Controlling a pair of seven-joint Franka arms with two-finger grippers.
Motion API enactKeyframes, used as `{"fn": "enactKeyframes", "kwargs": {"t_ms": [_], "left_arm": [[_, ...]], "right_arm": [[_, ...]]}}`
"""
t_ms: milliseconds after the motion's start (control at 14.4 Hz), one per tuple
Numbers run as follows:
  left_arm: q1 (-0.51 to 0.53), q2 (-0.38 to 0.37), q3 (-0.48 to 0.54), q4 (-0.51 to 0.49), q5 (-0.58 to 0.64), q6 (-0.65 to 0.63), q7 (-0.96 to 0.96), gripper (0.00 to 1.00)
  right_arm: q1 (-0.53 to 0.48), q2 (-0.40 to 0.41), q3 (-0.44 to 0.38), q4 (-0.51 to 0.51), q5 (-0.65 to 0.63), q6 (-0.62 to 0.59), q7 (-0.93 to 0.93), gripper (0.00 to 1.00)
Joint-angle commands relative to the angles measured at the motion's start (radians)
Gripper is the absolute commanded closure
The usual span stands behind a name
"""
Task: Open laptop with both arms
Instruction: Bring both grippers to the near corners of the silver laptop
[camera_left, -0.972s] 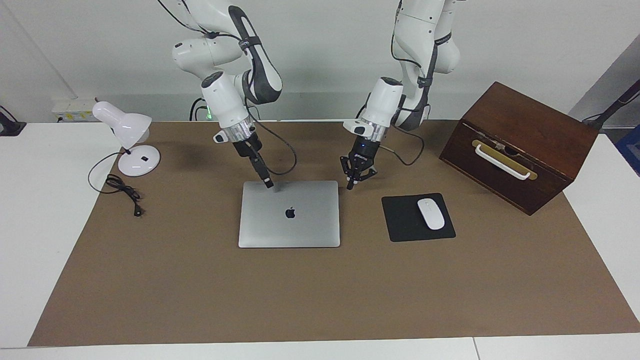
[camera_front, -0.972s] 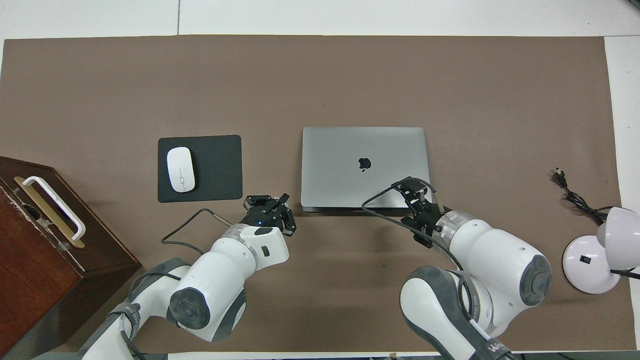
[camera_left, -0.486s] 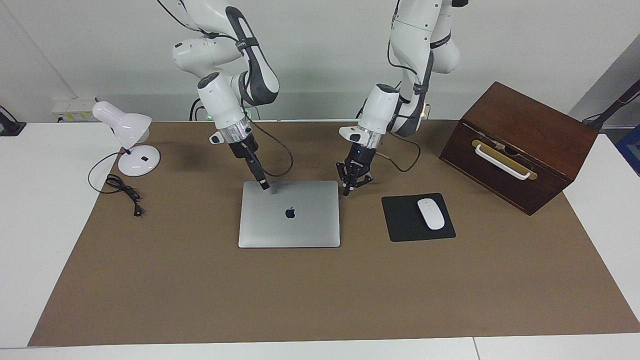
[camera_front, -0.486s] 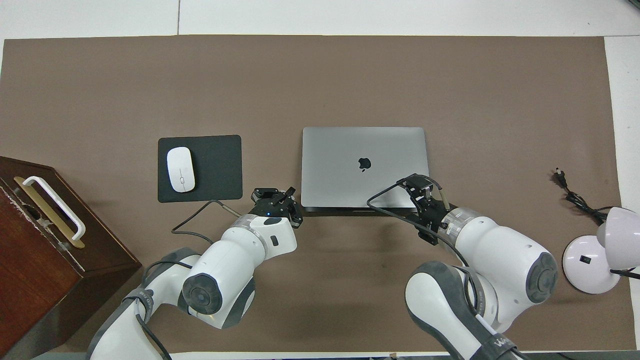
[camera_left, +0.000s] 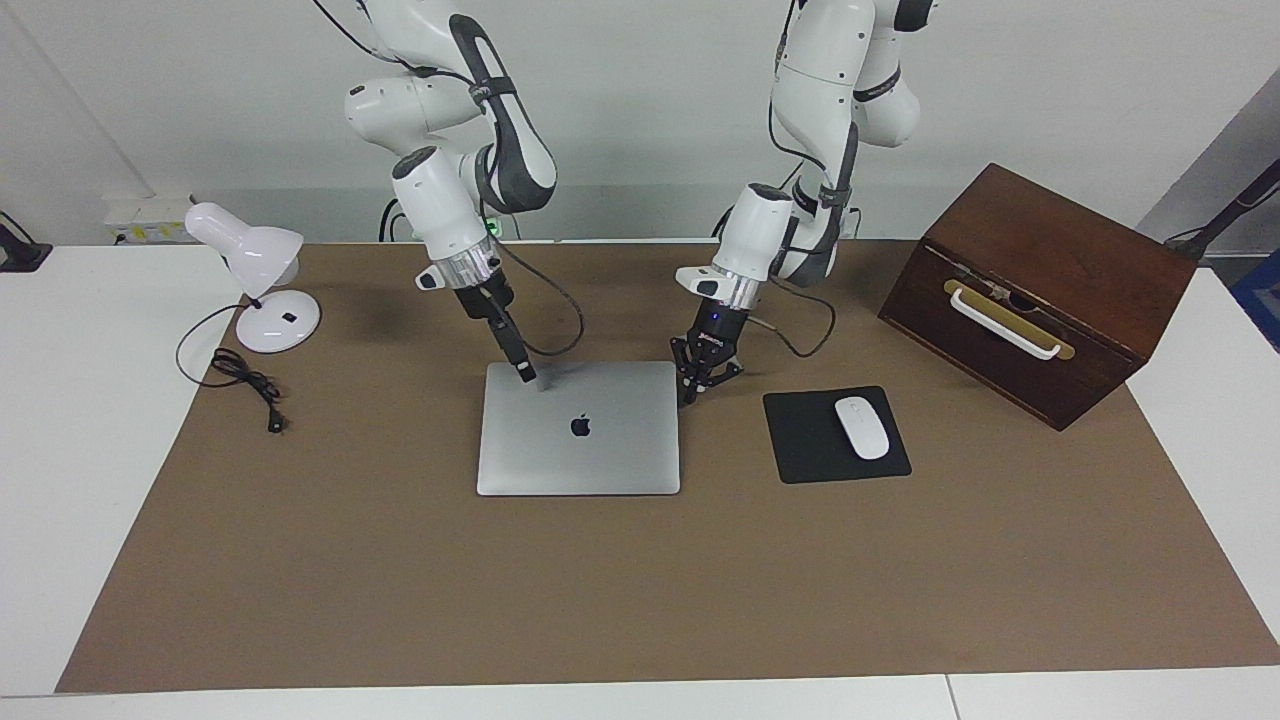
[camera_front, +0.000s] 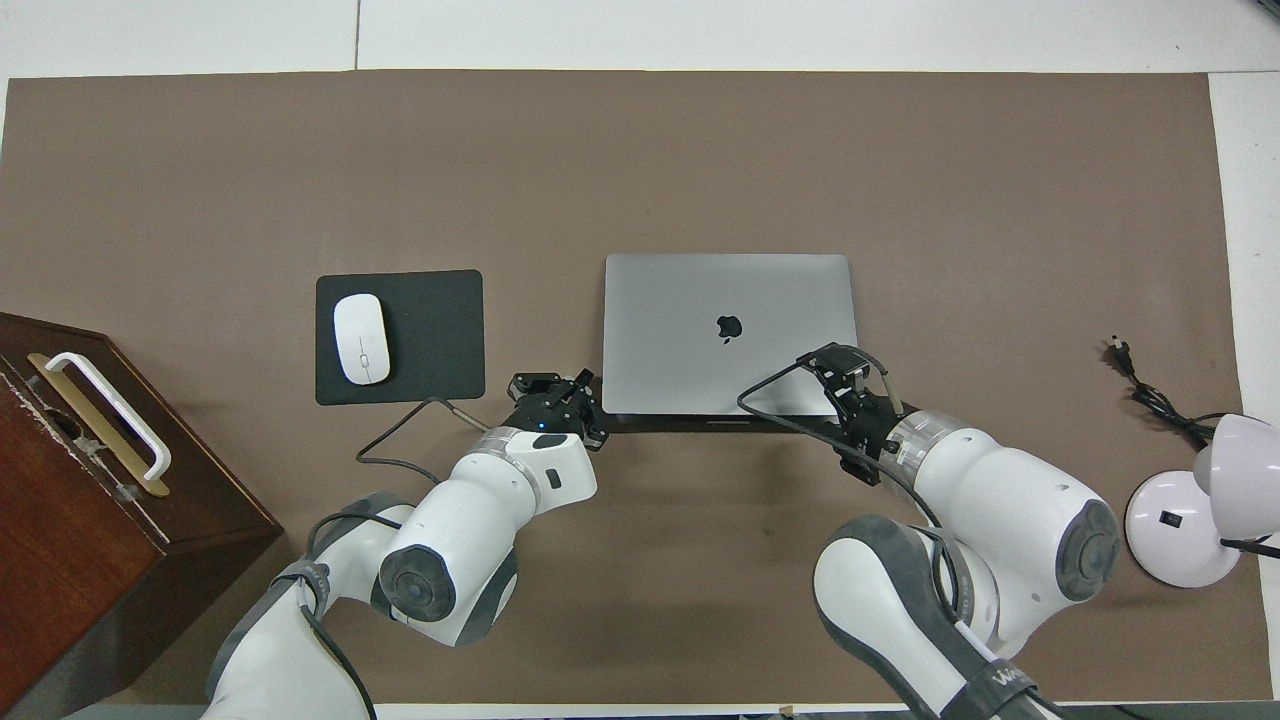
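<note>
Fingers pressed together on the left gripper (camera_left: 687, 397), at the closed laptop (camera_left: 579, 440) corner.
Right gripper (camera_left: 526, 374) hovers over the lid's robot-side edge; can't tell its fingers.

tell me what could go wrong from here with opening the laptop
1. The right hand hovers over the closed laptop lid near the edge nearest the robots; pressing there may hold the lid down.
2. The shut left hand is at the laptop's corner toward the mouse pad; it may slip off the thin edge or push the laptop sideways.
3. The right arm's cable loops low above the lid and could snag.
</note>
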Motion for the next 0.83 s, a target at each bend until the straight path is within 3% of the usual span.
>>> {"fn": "enactKeyframes", "kwargs": {"t_ms": [0, 208, 764], "left_arm": [[-0.015, 0.022, -0.001, 0.019, -0.014, 0.030, 0.012, 1.00], [-0.020, 0.004, -0.001, 0.005, -0.014, 0.032, 0.012, 1.00], [-0.037, -0.002, -0.005, 0.004, -0.016, 0.032, 0.004, 1.00]], "right_arm": [[0.006, 0.018, -0.011, 0.022, 0.037, 0.025, -0.054, 0.00], [0.012, 0.051, -0.009, 0.022, 0.064, 0.094, -0.056, 0.00], [0.021, 0.068, -0.009, 0.047, 0.101, 0.099, -0.070, 0.00]]}}
